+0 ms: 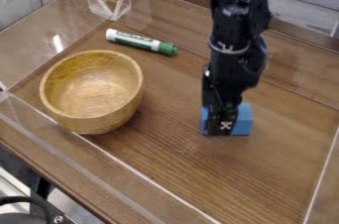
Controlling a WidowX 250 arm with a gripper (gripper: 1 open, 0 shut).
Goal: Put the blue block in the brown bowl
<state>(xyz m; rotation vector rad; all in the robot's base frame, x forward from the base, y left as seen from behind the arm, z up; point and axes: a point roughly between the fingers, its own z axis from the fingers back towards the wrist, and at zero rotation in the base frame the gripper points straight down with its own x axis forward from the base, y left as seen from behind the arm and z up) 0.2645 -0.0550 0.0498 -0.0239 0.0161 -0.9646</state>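
Note:
The blue block (240,125) lies on the wooden table, right of centre. My gripper (221,115) points straight down and has come low over it, its black fingers (213,107) standing open around the block's left and upper part, which they hide. Whether the fingers touch the block I cannot tell. The brown bowl (95,115) sits to the left with nothing in its hollow, well apart from the block.
A green-and-white marker (142,42) lies behind the bowl. Low clear plastic walls (159,173) run along the table's edges, and a clear plastic stand (109,3) is at the back left corner.

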